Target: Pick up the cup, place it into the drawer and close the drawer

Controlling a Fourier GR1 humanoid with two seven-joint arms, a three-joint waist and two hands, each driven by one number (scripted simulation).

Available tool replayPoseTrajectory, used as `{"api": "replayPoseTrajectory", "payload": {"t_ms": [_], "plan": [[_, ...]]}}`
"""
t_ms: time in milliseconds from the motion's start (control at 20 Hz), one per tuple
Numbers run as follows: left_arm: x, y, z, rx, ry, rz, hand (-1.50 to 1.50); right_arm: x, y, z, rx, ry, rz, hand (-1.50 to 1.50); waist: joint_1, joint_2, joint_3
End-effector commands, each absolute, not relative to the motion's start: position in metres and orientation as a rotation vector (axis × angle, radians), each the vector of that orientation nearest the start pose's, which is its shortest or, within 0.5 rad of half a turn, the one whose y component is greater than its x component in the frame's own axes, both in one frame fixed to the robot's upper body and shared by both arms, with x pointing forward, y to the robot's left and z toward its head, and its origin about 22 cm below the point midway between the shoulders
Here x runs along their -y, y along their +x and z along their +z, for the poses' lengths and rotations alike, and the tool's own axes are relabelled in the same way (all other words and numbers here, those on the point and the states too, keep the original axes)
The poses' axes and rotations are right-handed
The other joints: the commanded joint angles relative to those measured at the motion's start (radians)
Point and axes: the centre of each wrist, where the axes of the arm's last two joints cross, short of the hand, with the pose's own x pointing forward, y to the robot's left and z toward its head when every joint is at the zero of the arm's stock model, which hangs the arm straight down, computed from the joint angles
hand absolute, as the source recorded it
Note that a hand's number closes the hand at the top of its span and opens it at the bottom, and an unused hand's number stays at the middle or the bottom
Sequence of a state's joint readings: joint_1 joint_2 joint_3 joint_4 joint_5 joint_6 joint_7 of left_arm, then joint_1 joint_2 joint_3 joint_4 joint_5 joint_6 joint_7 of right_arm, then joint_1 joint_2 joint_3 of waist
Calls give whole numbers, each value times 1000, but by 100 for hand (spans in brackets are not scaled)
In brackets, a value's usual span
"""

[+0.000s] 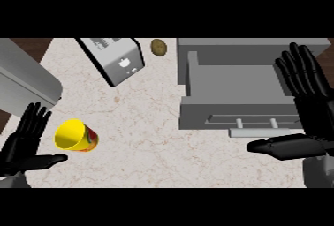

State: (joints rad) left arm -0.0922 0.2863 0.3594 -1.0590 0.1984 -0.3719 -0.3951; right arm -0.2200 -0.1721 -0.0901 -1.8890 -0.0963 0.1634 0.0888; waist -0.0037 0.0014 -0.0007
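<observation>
Lighting was even and bright across the counter [150, 114]. Shadows were faint and soft. No glare noted. Black hands showed little surface detail. Edges undistorted.

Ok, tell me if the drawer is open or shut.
Open: the drawer is pulled out from its cabinet, bare grey inside, its handle toward the robot.

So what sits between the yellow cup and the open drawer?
Nothing: in the head view, only bare marbled counter lies between the cup and the drawer. The toaster stands farther back.
</observation>
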Motion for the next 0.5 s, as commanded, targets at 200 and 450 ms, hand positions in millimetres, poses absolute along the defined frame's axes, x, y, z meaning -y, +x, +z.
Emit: {"api": "replayPoseTrajectory", "payload": {"t_ms": [200, 450], "plan": [[-404, 233, -102, 1602, 33, 98, -150, 253, 277, 146, 1996, 67, 253, -150, -2, 1, 0], [-403, 224, -126, 1622, 49, 113, -150, 263, 260, 141, 1997, 75, 266, -150, -10, 2, -1]]}}
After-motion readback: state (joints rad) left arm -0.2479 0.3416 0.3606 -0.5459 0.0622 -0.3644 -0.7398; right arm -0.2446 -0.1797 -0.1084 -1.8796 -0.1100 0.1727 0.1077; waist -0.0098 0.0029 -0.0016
